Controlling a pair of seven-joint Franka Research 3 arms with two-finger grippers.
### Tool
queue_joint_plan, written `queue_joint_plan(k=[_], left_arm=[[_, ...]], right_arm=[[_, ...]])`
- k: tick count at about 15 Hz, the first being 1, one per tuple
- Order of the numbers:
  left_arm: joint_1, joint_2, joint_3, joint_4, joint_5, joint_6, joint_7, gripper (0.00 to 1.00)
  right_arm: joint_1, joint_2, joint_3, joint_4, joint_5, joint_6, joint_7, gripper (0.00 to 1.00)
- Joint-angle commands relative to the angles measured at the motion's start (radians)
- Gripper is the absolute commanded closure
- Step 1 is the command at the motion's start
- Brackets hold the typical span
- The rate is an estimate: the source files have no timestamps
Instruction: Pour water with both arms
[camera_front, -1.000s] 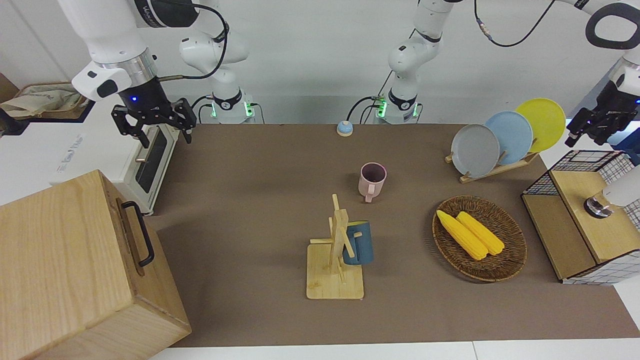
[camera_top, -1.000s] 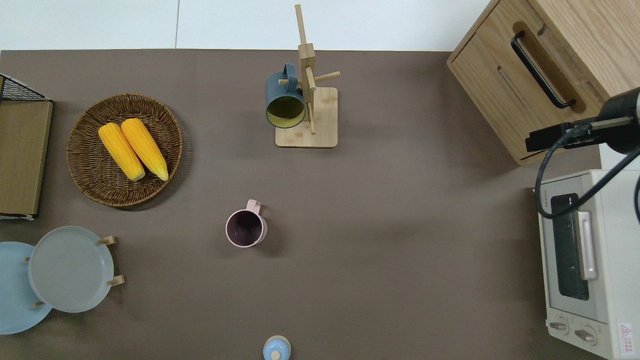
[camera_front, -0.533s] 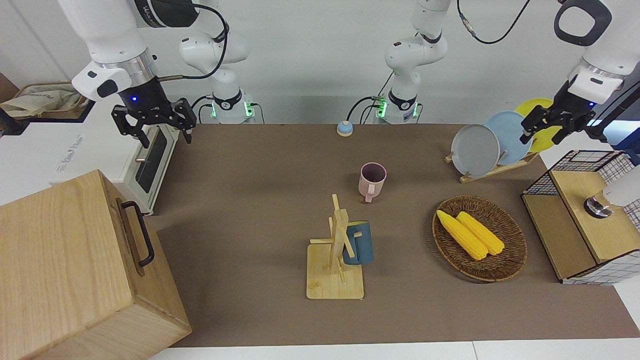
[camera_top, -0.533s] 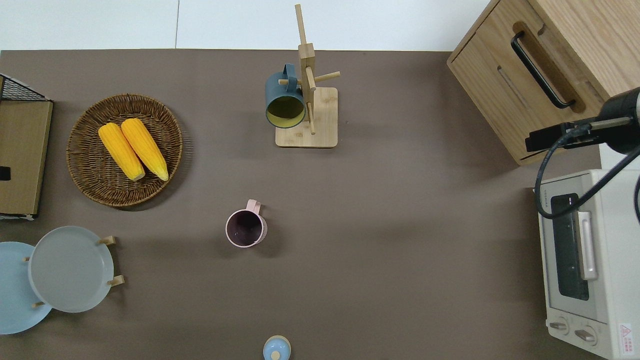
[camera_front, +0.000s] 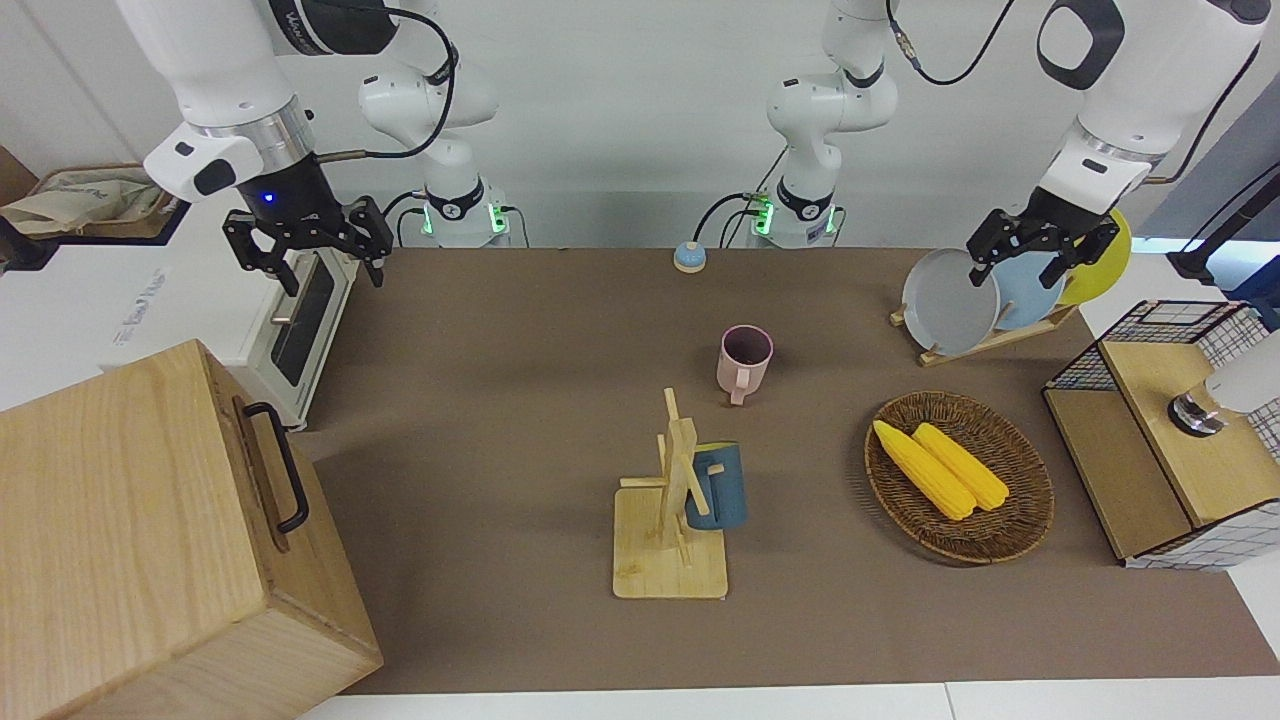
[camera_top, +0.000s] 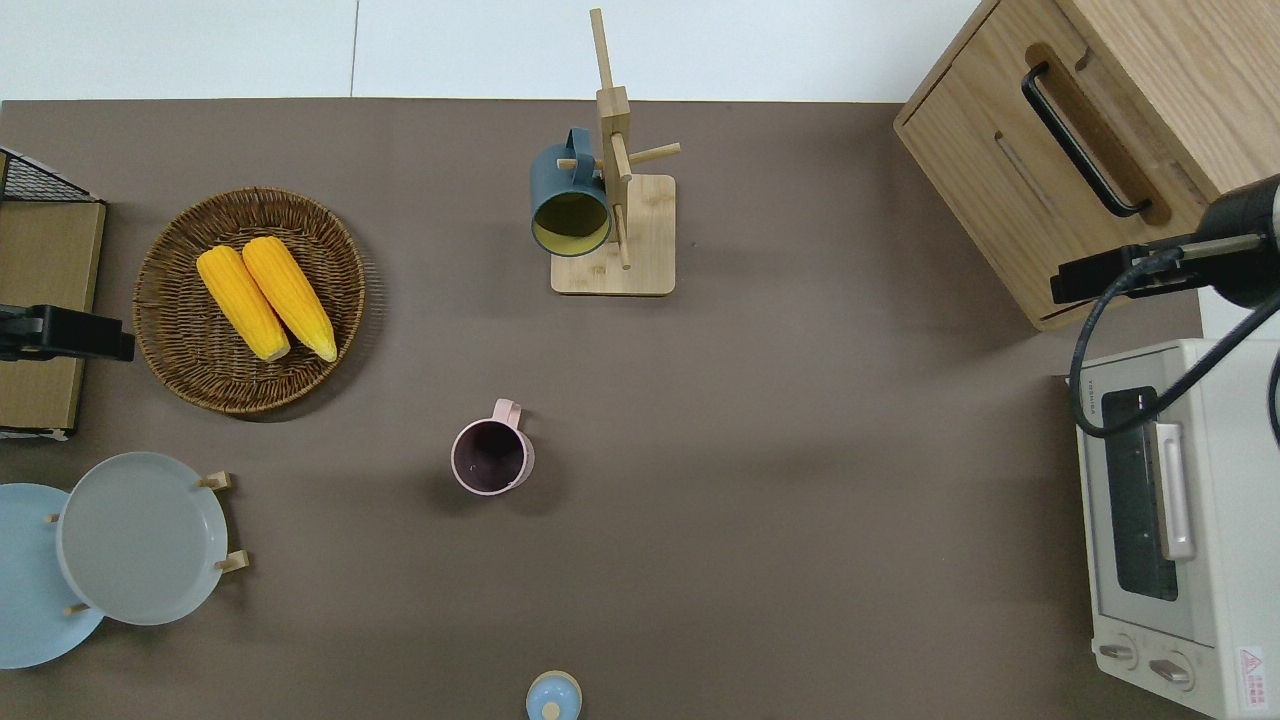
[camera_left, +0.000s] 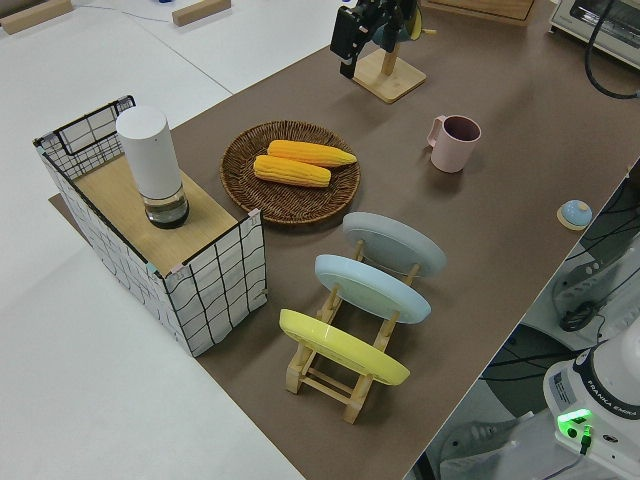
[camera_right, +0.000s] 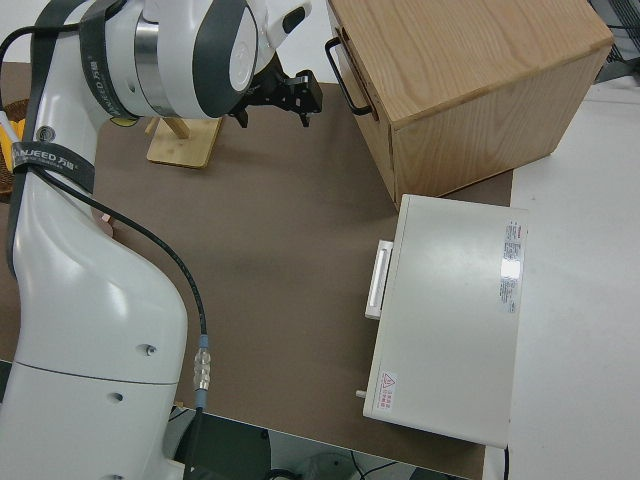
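- The left arm, glossy white and jointed with black cables, reaches out above its own end of the brown bench.
- Its black two-finger left end effector is up in the air with fingers spread wide and nothing between them.
- From overhead, it hangs over the gap between the wire-grid crate with a wooden lid and the round wicker basket.
- Two yellow corn cobs lie side by side in that basket, just toward the bench's middle from this end effector.
- A white cylinder with a dark base stands upright on the crate lid.
- A wooden rack holds a grey plate, a light blue plate and a yellow plate on edge, nearer to the robots than the basket.
- The pale pink mug stands upright on the bench, well apart from the left end effector, toward the middle.
- A dark blue mug hangs on the wooden mug tree, farther from the robots than the pink mug.
- The right arm, of the same build, is parked; its right end effector is spread wide and empty.
- A white toaster oven and a large wooden box with a black handle sit at the right arm's end.
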Motion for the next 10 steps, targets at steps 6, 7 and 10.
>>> queue_joint_plan(k=[6,7,10], left_arm=[[-0.139,-0.021,0.024,0.004,0.022,-0.089,-0.021,0.0],[-0.138,-0.021,0.02,0.004,0.025,-0.091,-0.019,0.0],[-0.136,-0.022,0.018,0.004,0.026,-0.106,-0.019,0.0]], right_arm=[[-0.002,-0.01,0.002,-0.012,0.004,0.008,-0.015,0.009],[-0.002,-0.01,0.003,-0.012,0.004,0.008,-0.015,0.009],[-0.002,-0.01,0.002,-0.012,0.004,0.008,-0.016,0.009]])
